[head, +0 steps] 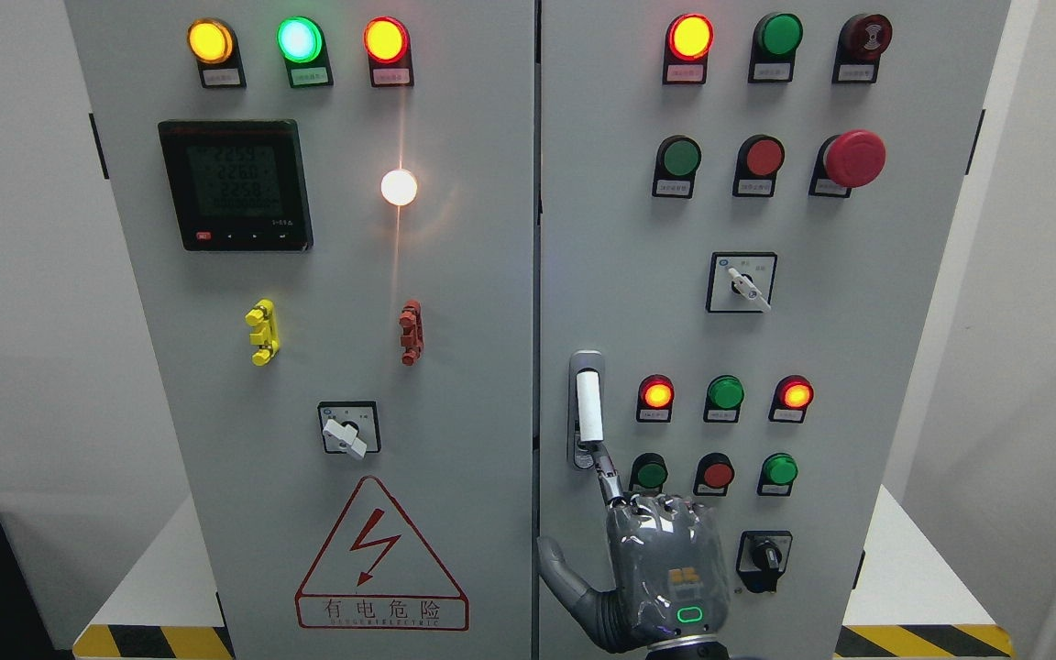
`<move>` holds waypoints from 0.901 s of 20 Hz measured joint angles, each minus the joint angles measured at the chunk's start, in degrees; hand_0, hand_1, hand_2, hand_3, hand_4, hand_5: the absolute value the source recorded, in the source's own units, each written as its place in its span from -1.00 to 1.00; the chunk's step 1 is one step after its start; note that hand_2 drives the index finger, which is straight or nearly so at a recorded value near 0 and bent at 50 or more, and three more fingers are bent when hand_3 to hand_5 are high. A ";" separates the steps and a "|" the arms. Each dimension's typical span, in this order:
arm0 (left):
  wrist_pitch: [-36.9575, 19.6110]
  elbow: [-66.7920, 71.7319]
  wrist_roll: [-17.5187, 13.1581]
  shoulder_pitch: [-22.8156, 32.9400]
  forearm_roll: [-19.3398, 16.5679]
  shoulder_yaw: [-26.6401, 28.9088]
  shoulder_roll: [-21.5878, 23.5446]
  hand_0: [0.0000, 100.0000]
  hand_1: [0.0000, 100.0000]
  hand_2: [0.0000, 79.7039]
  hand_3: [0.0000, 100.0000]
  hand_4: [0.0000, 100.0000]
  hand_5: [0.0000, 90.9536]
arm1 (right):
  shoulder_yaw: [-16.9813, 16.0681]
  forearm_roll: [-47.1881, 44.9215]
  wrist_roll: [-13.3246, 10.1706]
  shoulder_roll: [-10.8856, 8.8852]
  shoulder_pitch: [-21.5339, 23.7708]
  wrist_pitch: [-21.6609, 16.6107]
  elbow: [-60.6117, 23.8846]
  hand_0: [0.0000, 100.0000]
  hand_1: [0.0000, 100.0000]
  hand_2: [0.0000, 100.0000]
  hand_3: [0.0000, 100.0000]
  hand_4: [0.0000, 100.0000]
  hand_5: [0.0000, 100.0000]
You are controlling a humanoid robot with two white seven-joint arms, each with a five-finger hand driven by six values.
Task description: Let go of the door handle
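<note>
Looking at the lower middle of the frame, I see the robot's grey metal hand [652, 559] with its forefinger stretched up to touch the bottom end of the white, upright bar-shaped door handle [588, 408], set in a silver plate on the right-hand door of the grey electrical cabinet [858, 321]. Its other fingers are curled and grasp nothing, with the thumb splayed left. I judge the release nearly done: only that fingertip contact remains, and this hand belongs to the right arm.
</note>
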 measured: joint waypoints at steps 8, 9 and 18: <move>0.00 0.00 0.00 0.00 0.00 0.00 0.00 -0.76 0.11 -1.00 -1.00 -1.00 -1.00 | 0.03 -0.03 0.00 0.00 2.10 -0.21 -1.13 -0.43 -0.53 -0.08 1.00 1.00 1.00; 0.00 0.00 0.00 0.00 0.00 0.00 0.00 -0.76 0.11 -1.00 -1.00 -1.00 -1.00 | 0.04 -0.03 0.00 0.00 2.42 -0.22 -1.26 -0.43 -0.53 -0.08 1.00 1.00 1.00; 0.00 -0.01 0.00 0.00 0.00 0.00 0.00 -0.76 0.11 -1.00 -1.00 -1.00 -1.00 | 0.01 -0.09 -0.05 -0.03 5.72 -1.30 -3.16 -0.36 -0.53 0.05 1.00 1.00 1.00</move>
